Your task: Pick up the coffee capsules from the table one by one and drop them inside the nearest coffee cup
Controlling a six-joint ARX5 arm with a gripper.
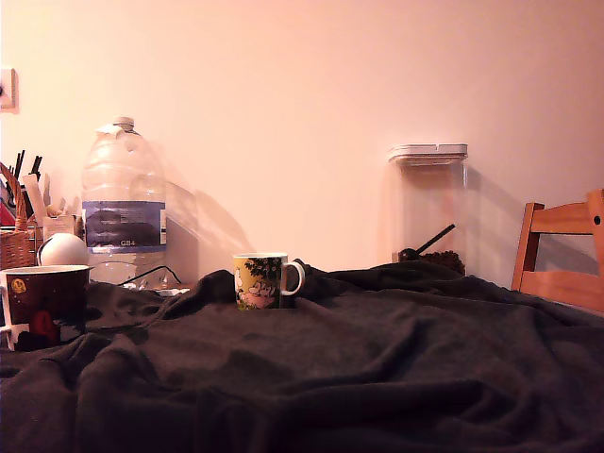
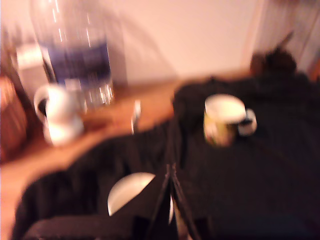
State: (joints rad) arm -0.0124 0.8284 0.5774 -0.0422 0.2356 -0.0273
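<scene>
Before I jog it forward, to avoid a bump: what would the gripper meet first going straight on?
Probably the wall behind the table, well beyond the gripper; the yellow-green patterned mug sits off that line. The wrist view is blurred, so depth is unsure.

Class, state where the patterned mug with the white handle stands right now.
In the exterior view, the patterned mug stands on the dark cloth, slightly left of centre, right of the large water bottle.

my wrist view is all smeared; my gripper (image 2: 170,175) covers part of the dark mug (image 2: 127,195), its jaws shut and empty. the exterior view's edges cut that mug and the chair (image 1: 562,255).
</scene>
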